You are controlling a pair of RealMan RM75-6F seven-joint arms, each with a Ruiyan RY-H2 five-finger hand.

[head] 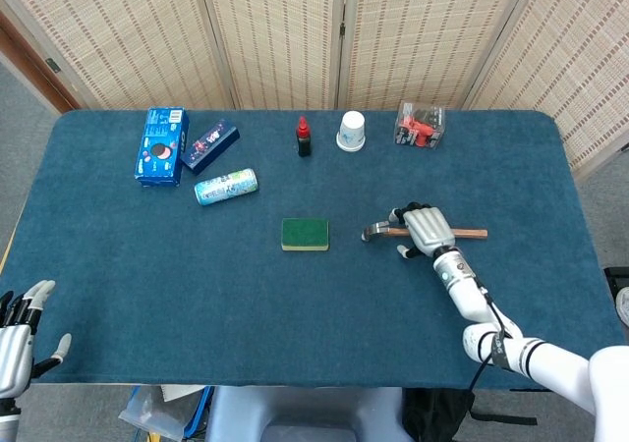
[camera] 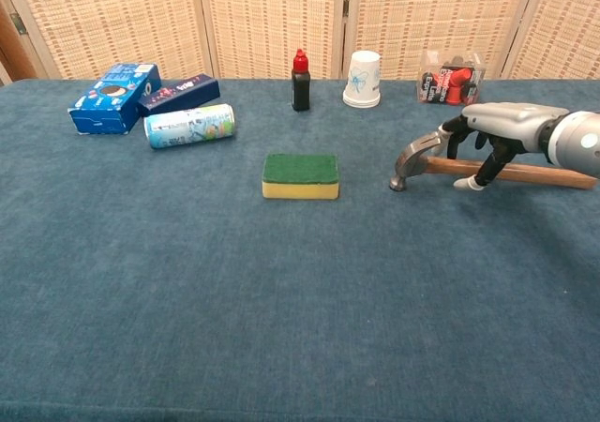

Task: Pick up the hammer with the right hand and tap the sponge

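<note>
A hammer [camera: 417,158] with a wooden handle [head: 472,233] lies flat on the blue table, its steel head [head: 373,232] pointing left toward the sponge. The sponge [head: 305,234], green on top and yellow below [camera: 300,175], sits a short way left of the hammer head. My right hand [head: 423,228] hovers over the handle just behind the head, fingers arched down around it [camera: 487,136] with the thumb low in front; the fingers are apart and not closed on the handle. My left hand [head: 18,326] is open at the table's near left edge.
Along the back stand a small black bottle with a red cap [head: 304,138], a white paper cup [head: 352,131] and a clear box of red parts [head: 421,126]. At back left lie two blue boxes [head: 162,145] and a lying can [head: 226,187].
</note>
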